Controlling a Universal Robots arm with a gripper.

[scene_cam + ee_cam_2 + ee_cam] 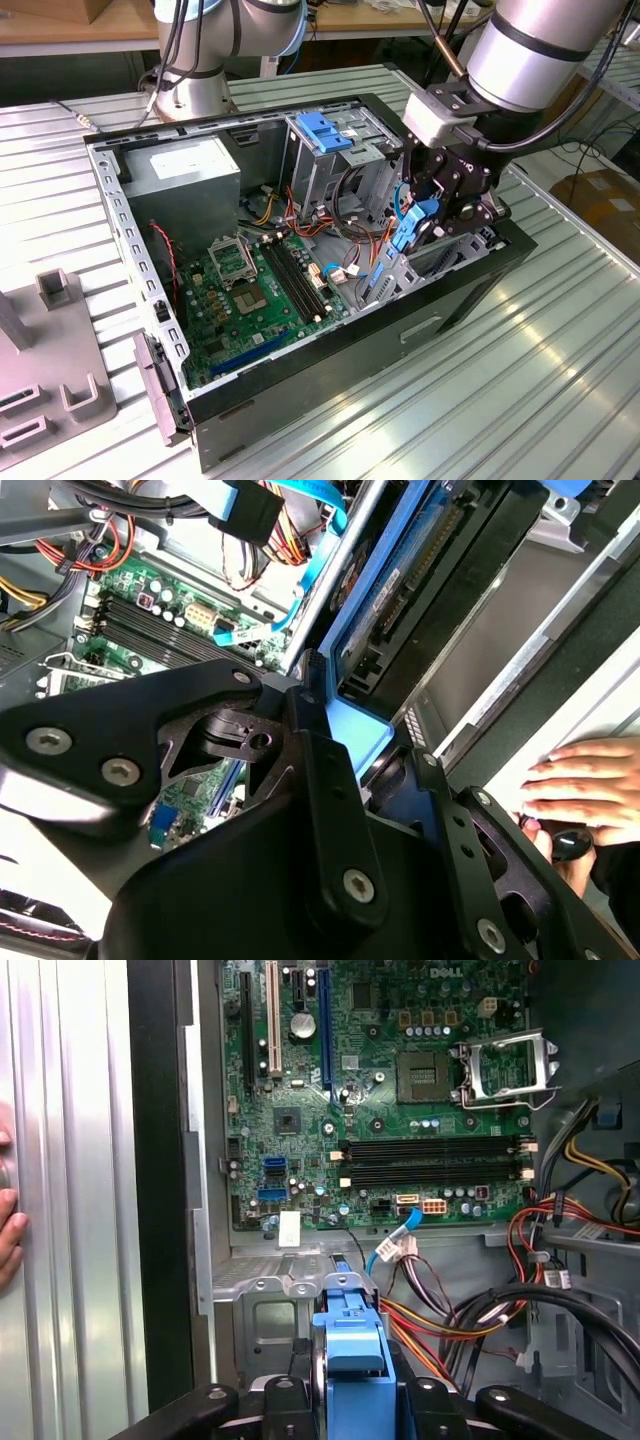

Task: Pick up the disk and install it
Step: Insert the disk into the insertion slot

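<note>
Grip: the gripper [432, 212] pinches the disk [413, 224], black fingers [420, 1408] pressed on its smooth blue plastic rails (seen in both wrist views).
Disk position: on edge at the grey sheet-metal bay [265, 1305], in the computer case [330, 385] corner toward the exterior view's right; contact cannot be told.
Open room: tight; red, yellow and black cables [480, 1320] crowd just beside.
Surfaces: flat green circuit board [400, 1090]; ribbed silver table [520, 380].
Outer edge: a person's hand [590, 780] rests on the table, outside the case wall.

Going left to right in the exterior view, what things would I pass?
Grey plastic rack, grey box with white label, blue latch, the disk, cardboard box.
</note>
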